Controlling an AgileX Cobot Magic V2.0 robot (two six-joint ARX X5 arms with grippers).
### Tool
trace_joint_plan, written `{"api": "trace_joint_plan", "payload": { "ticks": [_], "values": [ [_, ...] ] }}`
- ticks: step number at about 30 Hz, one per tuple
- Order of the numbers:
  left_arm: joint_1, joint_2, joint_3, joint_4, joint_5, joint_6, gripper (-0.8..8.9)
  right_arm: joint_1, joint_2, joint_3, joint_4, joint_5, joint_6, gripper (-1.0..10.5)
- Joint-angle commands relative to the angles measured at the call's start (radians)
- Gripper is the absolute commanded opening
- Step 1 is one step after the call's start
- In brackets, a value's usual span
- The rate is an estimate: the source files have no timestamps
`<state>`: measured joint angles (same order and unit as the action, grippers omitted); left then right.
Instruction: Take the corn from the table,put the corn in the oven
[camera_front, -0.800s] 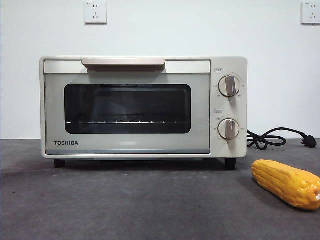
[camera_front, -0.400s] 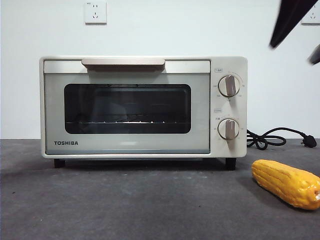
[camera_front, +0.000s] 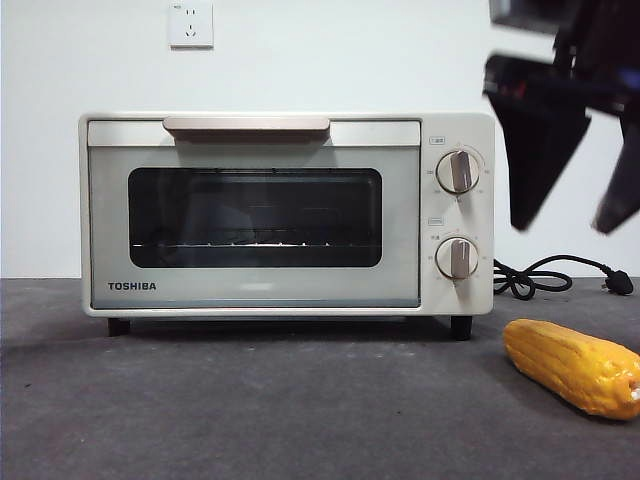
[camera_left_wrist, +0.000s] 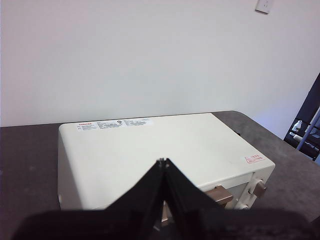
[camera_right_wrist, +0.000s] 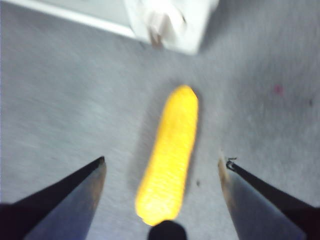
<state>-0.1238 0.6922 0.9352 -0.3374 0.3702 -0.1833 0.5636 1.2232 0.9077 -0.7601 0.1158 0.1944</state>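
The yellow-orange corn (camera_front: 572, 366) lies on the dark grey table (camera_front: 280, 410), to the right of and in front of the oven (camera_front: 285, 214). The cream TOSHIBA oven has its glass door shut. My right gripper (camera_front: 575, 225) hangs open in the air above the corn, its two black jaws spread wide. The right wrist view, blurred, shows the corn (camera_right_wrist: 169, 155) lengthwise between the open right gripper (camera_right_wrist: 162, 161) jaws, well below them. My left gripper (camera_left_wrist: 163, 161) is shut and empty, high above the oven's top (camera_left_wrist: 165, 150).
The oven's black cord and plug (camera_front: 560, 275) lie on the table behind the corn. Two round knobs (camera_front: 457, 172) are on the oven's right panel. White wall sockets (camera_front: 191, 24) sit on the wall behind.
The right gripper has come down from the top right corner and now hangs large above the corn. Corn and oven have not moved.
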Motion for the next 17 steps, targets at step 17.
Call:
{"api": "trace_joint_plan", "payload": {
  "ticks": [17],
  "values": [
    [-0.002,0.004,0.003,-0.003,0.003,0.012,-0.04,-0.001,0.234,-0.01,0.012,-0.023,-0.041,3.8]
  ]
}}
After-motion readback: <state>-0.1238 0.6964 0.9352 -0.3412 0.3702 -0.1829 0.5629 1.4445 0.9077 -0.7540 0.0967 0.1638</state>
